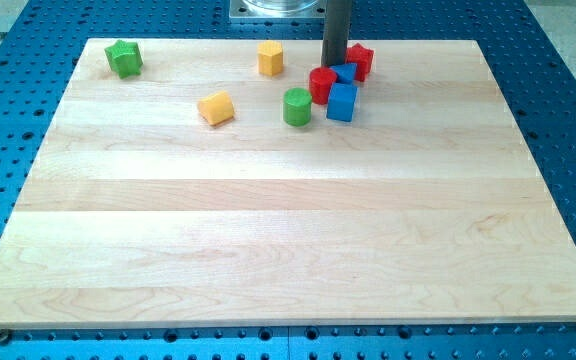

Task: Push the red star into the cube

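The red star lies near the view's top, right of centre, on the wooden board. My tip stands just left of it, close to or touching it. A blue cube sits below the tip. A smaller blue block lies between the cube and the star, next to the tip. A red cylinder sits just left of the cube, below-left of the tip.
A green cylinder stands left of the red cylinder. A yellow block lies further left. Another yellow block is near the top edge. A green star sits at the top left corner.
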Available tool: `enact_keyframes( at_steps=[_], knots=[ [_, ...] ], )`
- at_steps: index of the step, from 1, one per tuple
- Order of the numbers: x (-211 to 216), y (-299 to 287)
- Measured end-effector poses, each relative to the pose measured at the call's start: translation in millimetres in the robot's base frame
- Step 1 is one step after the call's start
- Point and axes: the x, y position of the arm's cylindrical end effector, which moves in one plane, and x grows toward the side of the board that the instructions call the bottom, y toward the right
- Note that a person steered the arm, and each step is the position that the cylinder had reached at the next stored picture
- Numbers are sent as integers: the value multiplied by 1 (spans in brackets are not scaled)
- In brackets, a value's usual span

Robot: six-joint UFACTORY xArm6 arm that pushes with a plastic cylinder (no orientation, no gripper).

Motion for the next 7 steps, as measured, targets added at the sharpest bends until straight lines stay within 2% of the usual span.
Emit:
enact_keyframes(
  at_steps=[2, 5, 7],
  knots=[
    [-6, -25],
    [-1, -25],
    [-31, -19]
  ],
)
